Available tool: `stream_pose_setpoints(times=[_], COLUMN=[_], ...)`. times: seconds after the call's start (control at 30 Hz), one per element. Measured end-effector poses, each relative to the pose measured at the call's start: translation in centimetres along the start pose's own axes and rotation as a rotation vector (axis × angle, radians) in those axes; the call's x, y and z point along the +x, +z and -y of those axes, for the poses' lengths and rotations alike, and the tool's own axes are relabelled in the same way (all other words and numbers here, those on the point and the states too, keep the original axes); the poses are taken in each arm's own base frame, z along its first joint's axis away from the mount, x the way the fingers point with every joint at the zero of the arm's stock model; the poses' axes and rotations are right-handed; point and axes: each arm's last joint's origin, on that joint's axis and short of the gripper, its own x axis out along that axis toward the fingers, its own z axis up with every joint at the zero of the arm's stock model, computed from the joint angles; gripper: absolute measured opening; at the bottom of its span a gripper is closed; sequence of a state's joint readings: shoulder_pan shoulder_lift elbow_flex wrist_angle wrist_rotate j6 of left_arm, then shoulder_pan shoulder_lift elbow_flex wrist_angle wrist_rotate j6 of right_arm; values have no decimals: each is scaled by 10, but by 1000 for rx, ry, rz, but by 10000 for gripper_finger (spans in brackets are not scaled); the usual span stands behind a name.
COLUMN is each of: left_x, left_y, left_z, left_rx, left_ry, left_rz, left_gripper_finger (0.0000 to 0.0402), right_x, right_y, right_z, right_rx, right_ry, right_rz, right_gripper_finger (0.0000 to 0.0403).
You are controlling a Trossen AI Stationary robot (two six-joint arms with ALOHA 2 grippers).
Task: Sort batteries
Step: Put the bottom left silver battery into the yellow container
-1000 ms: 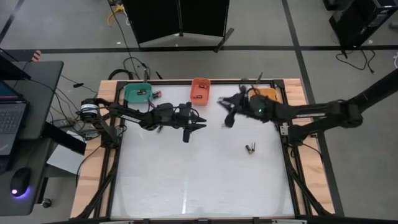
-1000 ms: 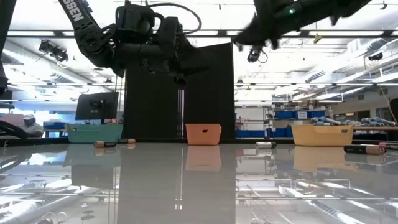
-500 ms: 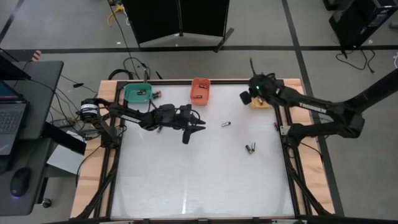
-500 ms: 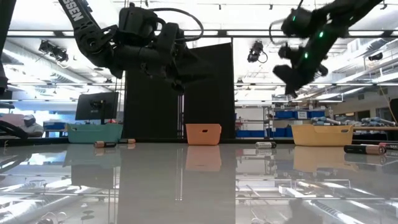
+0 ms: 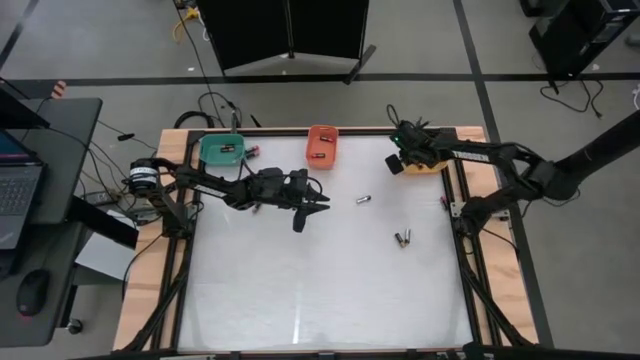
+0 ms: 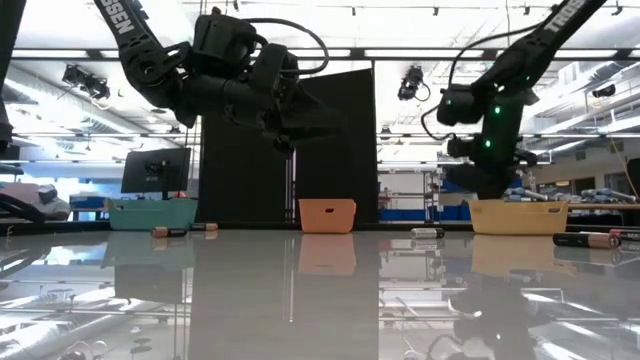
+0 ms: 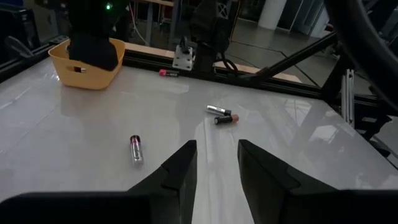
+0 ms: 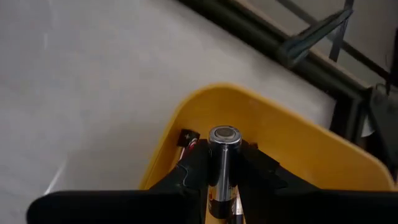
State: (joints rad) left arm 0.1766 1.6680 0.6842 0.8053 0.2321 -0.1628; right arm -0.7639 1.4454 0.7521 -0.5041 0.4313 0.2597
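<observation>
The right claw (image 8: 222, 180) hangs over the yellow bin (image 8: 298, 140) at the table's (image 5: 300, 290) one o'clock corner, clamped on a silvery battery (image 8: 224, 146) held upright, with another cell already lying inside. Releasing well probably means staying centred within the rim and parting the fingers only slightly, so the battery drops straight in rather than bouncing out. The left claw (image 7: 214, 165) waits above the table's eleven o'clock area, fingers moderately apart and holding nothing. Loose batteries remain: one (image 5: 364, 199) just past centre toward twelve, a touching pair (image 5: 402, 238) toward three. The orange bin (image 5: 321, 143) at twelve and green bin (image 5: 221, 150) at eleven sit well clear of the drop.
</observation>
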Motion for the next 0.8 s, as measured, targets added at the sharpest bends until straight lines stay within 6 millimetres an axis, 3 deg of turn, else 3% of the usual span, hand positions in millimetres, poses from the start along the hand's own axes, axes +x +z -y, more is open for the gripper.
stream_pose_setpoints(times=[0.23, 0.4, 0.67, 0.8], left_x=[0, -2, -20, -33], left_y=[-2, -1, 13, 26], left_z=[0, -8, -34, -45], left_rx=[-11, -60, -118, -100], left_ry=[2, 12, 36, 82], left_rz=[-17, -16, -27, -76], left_gripper_finger=[124, 124, 88, 56], right_x=[17, 19, 0, -20], right_y=[-2, -2, -1, -5], right_z=[0, 3, 11, 13], right_rx=[30, 46, 52, 18], right_ry=[-14, -22, -13, 2], right_rz=[-68, -77, -31, -2], right_gripper_finger=[74, 103, 160, 158])
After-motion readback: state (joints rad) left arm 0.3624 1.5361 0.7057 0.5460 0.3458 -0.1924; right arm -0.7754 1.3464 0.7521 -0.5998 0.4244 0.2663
